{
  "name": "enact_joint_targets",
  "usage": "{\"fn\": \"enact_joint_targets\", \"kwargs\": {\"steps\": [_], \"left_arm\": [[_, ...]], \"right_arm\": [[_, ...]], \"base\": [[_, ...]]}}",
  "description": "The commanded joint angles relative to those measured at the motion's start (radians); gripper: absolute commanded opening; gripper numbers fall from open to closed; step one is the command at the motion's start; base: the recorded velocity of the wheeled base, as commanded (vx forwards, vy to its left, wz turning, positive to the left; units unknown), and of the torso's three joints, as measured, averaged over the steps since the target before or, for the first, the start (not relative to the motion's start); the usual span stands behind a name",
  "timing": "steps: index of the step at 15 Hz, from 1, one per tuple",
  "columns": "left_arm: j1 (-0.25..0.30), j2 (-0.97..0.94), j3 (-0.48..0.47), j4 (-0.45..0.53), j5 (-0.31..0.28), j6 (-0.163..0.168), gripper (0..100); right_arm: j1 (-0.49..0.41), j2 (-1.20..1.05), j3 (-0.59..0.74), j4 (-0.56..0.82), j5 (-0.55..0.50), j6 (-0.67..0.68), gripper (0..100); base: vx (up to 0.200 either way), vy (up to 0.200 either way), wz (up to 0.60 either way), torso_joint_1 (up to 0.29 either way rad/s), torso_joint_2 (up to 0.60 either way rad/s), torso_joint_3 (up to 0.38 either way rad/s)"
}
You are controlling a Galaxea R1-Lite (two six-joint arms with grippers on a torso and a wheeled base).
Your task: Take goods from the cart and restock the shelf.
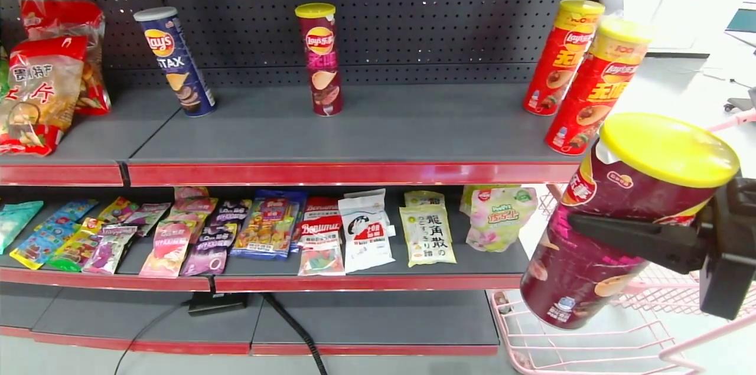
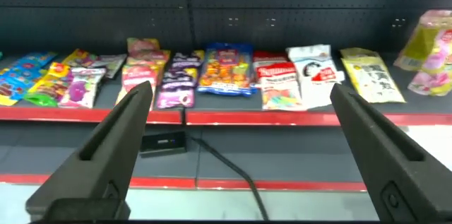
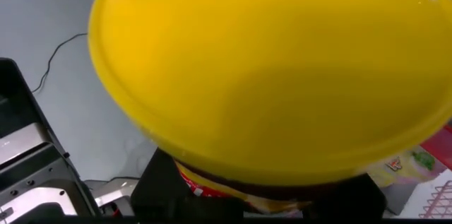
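My right gripper is shut on a maroon chip can with a yellow lid, held tilted above the pink cart at the right end of the shelving. That lid looms close in the right wrist view. On the upper shelf stand a blue chip can, a matching maroon can and two red-and-yellow cans. My left gripper is open, its fingers spread before the lower shelf of snack packets.
Red snack bags lean at the upper shelf's left end. The middle shelf holds several flat packets. A black box and cable lie on the bottom shelf. Bare shelf stretches between the maroon can and the red cans.
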Motion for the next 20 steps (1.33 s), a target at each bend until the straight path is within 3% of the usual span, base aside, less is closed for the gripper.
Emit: {"fn": "enact_joint_targets", "kwargs": {"steps": [1,11,14,20], "left_arm": [[0.000,0.001,0.000,0.000,0.000,0.000,100],[0.000,0.001,0.000,0.000,0.000,0.000,100],[0.000,0.001,0.000,0.000,0.000,0.000,100],[0.000,0.001,0.000,0.000,0.000,0.000,100]], "right_arm": [[0.007,-0.005,0.001,-0.001,0.000,0.000,0],[0.010,-0.017,0.002,-0.001,0.000,-0.001,0],[0.007,-0.019,0.012,-0.001,0.000,0.000,0],[0.007,-0.017,0.024,-0.001,0.000,0.002,0]], "base": [[0.000,0.200,0.00,-0.002,0.00,0.002],[0.000,0.200,0.00,0.001,0.00,0.000],[0.000,0.000,0.00,0.000,0.00,0.000],[0.200,0.000,0.00,0.000,0.00,0.005]]}}
